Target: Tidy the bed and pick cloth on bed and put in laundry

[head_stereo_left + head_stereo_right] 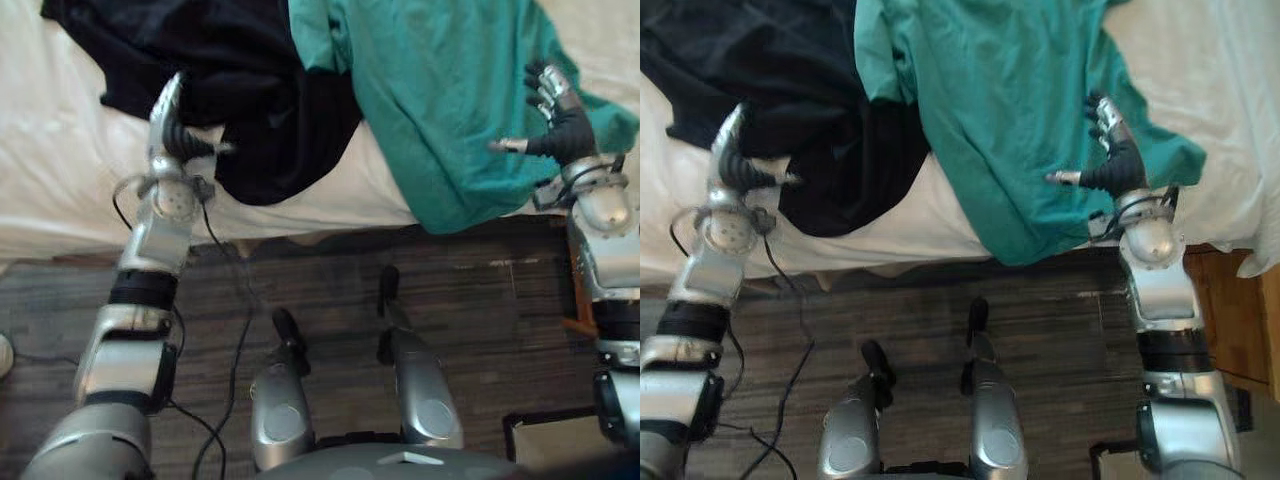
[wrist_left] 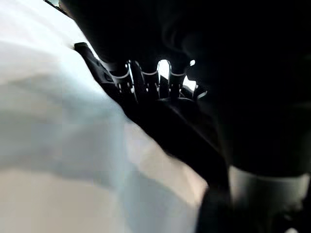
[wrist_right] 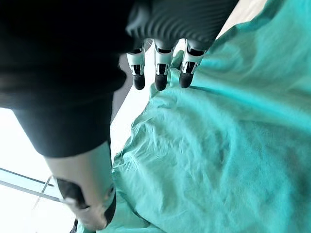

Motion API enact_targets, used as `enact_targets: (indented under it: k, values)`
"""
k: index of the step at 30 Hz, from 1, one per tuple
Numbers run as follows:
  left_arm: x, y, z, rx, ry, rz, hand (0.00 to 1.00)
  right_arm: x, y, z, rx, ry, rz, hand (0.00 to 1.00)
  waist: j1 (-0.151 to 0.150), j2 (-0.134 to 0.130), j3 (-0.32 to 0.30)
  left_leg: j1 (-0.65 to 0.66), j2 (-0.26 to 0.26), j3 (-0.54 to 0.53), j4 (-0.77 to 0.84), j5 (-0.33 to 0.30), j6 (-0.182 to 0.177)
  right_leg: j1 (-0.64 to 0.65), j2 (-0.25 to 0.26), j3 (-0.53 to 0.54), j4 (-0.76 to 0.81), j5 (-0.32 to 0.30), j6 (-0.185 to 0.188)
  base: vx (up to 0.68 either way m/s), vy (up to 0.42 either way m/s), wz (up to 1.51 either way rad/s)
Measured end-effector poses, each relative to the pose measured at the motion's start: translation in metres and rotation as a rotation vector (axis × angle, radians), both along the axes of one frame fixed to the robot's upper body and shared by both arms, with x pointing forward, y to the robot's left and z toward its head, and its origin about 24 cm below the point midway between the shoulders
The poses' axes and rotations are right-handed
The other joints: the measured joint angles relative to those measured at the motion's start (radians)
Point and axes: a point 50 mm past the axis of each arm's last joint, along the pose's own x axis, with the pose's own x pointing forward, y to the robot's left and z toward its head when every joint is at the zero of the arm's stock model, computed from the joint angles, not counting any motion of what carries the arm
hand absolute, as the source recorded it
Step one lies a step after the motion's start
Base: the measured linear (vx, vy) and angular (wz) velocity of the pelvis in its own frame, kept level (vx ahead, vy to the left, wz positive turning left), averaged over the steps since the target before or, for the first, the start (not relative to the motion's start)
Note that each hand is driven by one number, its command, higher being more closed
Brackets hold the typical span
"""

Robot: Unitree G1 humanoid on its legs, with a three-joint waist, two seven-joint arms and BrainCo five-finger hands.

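Teal cloth (image 1: 430,100) under right robot hand (image 1: 565,125); left robot hand (image 1: 172,135) beside black cloth (image 1: 260,110).

A dark wood-grain plank floor (image 1: 330,270) runs across the lower half of both head views, its boards streaked brown and grey and laid side to side. At the right edge, an orange-brown wooden piece of furniture (image 1: 1232,310) meets this floor. Only a flat face and a corner show, so its kind is unclear. At the far left edge, a small white rounded object (image 1: 4,356) rests on the floor, mostly cut off.
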Motion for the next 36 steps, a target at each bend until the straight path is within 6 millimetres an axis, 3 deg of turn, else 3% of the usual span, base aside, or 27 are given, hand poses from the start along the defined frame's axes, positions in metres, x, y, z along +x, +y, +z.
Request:
enact_targets:
  k: [1, 4, 7, 14, 18, 20, 21, 23, 26, 28, 32, 36]
  values:
    - [-0.001, -0.004, 0.028, 0.018, -0.043, -0.004, 0.0, -0.004, 0.006, 0.006, -0.001, -0.029, 0.031, 0.0, -0.003, 0.0, 0.0, -0.023, -0.003, 0.0, 0.008, -0.003, 0.005, -0.03, -0.008, 0.003, 0.021, -0.017, 0.001, -0.05, 0.016, 0.01]
    - [-0.007, -0.015, 0.053, 0.035, -0.119, -0.021, 0.0, -0.014, 0.015, 0.011, -0.023, -0.067, 0.077, 0.0, -0.011, 0.003, 0.003, -0.06, -0.005, 0.008, 0.015, -0.001, 0.009, -0.078, -0.013, 0.012, 0.046, -0.027, -0.003, -0.01, -0.005, 0.0]
    - [-0.005, -0.023, 0.051, 0.024, -0.13, -0.042, 0.0, -0.021, 0.018, 0.008, -0.038, -0.071, 0.1, 0.0, -0.01, 0.005, 0.004, -0.059, 0.0, 0.034, 0.015, -0.001, 0.009, -0.095, -0.007, 0.03, 0.054, -0.029, -0.004, 0.02, -0.014, -0.13]
    - [-0.017, -0.035, 0.069, -0.002, -0.249, -0.087, 0.0, -0.041, 0.022, 0.013, -0.084, -0.119, 0.161, 0.0, -0.029, 0.017, 0.009, -0.031, -0.004, 0.097, -0.017, 0.004, 0.003, -0.15, -0.01, 0.064, 0.124, -0.065, -0.01, 0.03, -0.005, -0.18]
    - [-0.009, -0.032, 0.059, -0.004, -0.094, -0.11, 0.0, -0.047, 0.027, 0.022, -0.09, -0.164, 0.207, 0.0, -0.047, 0.021, 0.008, -0.032, -0.019, 0.118, -0.061, 0.033, -0.001, -0.208, -0.012, 0.086, 0.176, -0.089, -0.015, 0.03, -0.045, -0.07]
    - [0.001, -0.026, 0.043, -0.008, 0.075, -0.094, 0.0, -0.051, 0.03, 0.027, -0.098, -0.186, 0.23, 0.0, -0.057, 0.029, 0.007, -0.037, -0.021, 0.122, -0.077, 0.044, -0.003, -0.228, -0.01, 0.089, 0.19, -0.096, -0.02, 0.02, -0.047, 0.01]
    - [0.007, -0.022, 0.03, -0.029, 0.168, -0.082, 1.0, -0.055, 0.031, 0.031, -0.103, -0.208, 0.235, 0.0, -0.06, 0.037, 0.005, -0.041, -0.021, 0.126, -0.083, 0.048, -0.004, -0.24, -0.009, 0.092, 0.196, -0.099, -0.021, 0.02, -0.05, -0.07]
    - [0.006, -0.015, 0.019, -0.008, 0.246, -0.049, 1.0, -0.062, 0.033, 0.04, -0.122, -0.252, 0.247, 0.0, -0.064, 0.049, 0.005, -0.049, -0.02, 0.138, -0.083, 0.049, -0.004, -0.261, -0.004, 0.102, 0.203, -0.1, -0.023, 0.03, -0.044, -0.11]
    - [0.008, -0.006, 0.007, -0.011, 0.352, -0.032, 1.0, -0.065, 0.041, 0.056, -0.176, -0.294, 0.282, 0.0, -0.073, 0.094, -0.009, -0.046, -0.021, 0.158, -0.097, 0.049, -0.004, -0.275, -0.002, 0.115, 0.204, -0.103, -0.019, 0.05, -0.034, -0.15]
    - [0.01, 0.002, -0.013, -0.038, 0.422, -0.001, 1.0, -0.063, 0.056, 0.059, -0.226, -0.295, 0.329, 0.0, -0.082, 0.123, -0.026, -0.02, -0.033, 0.171, -0.114, 0.05, -0.002, -0.275, -0.001, 0.135, 0.219, -0.115, -0.011, 0.05, 0.002, -0.21]
    - [0.006, 0.015, -0.036, -0.085, 0.478, 0.03, 1.0, -0.061, 0.082, 0.063, -0.319, -0.304, 0.404, 0.0, -0.094, 0.145, -0.041, 0.004, -0.041, 0.19, -0.125, 0.049, 0.0, -0.275, -0.001, 0.149, 0.239, -0.126, -0.009, 0.06, -0.006, -0.13]
    - [0.0, 0.025, -0.056, -0.114, 0.446, 0.066, 1.0, -0.062, 0.102, 0.066, -0.407, -0.327, 0.454, 0.0, -0.107, 0.146, -0.043, 0.029, -0.054, 0.196, -0.144, 0.05, 0.001, -0.275, -0.003, 0.161, 0.263, -0.14, -0.005, 0.03, -0.013, -0.05]
